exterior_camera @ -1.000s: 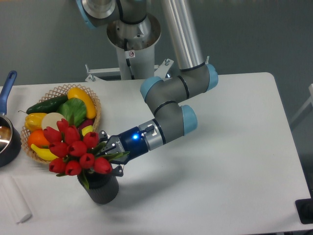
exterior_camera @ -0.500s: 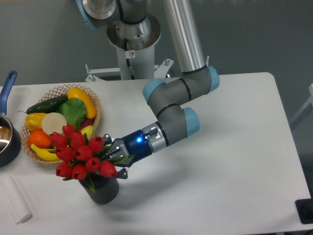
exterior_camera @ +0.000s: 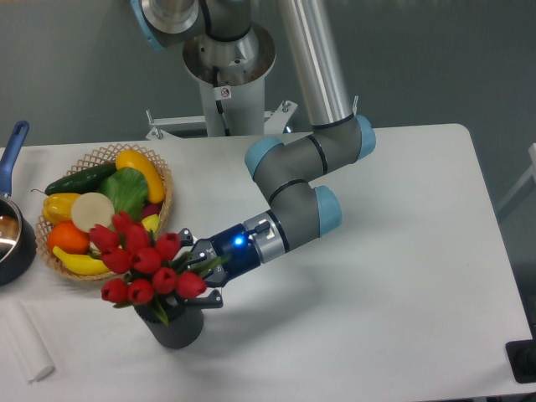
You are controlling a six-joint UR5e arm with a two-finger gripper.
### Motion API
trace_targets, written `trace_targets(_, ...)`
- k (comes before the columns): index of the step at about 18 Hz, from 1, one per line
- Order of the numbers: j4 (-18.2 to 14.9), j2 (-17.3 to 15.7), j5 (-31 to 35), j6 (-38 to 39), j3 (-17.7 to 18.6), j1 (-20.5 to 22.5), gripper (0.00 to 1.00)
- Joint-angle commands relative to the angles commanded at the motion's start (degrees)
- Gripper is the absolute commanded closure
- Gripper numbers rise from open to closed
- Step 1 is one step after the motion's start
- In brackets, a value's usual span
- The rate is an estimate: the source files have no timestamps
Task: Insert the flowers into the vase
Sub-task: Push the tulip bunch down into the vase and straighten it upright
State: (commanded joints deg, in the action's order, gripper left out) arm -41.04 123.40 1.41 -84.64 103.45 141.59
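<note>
On the far left I see the dark pot with a blue handle (exterior_camera: pixel 12 219) at the table's edge, and below it a white roll (exterior_camera: pixel 23 342) lying on the white table (exterior_camera: pixel 402 293). Next comes the wicker basket (exterior_camera: pixel 100 209) with its fruit and vegetables, which plays no part in this job.

Just right of the basket, near the front of the table, the flowers (exterior_camera: pixel 144 258) sit above the vase (exterior_camera: pixel 174 322). The red buds spread wider than the rim, and the green stems run down into the opening, though I cannot see how deep they reach because the buds and leaves hide the mouth. The bunch leans a little toward the basket.

Right of the bunch, the gripper (exterior_camera: pixel 194 270) reaches in from the arm, and its fingers look pinched on the leafy stems just under the buds.

I judge the insertion mostly done: the stems appear to be in the vase. What is left is to let the stems go, check the bunch stands by itself, and back the arm off without dragging it out.
</note>
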Motion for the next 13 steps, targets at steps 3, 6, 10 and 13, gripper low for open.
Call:
trace_targets(3, 0.00, -0.26, 0.00, 0.00, 0.00, 0.09, 0.27)
trace_targets(6, 0.00, -0.44, 0.00, 0.00, 0.00, 0.35, 0.05)
trace_targets(10, -0.09, -1.66, 0.17, 0.00, 0.00, 0.53, 0.00)
trace_targets(13, -0.09, -3.86, 5.43, 0.17, 0.09, 0.62, 0.00)
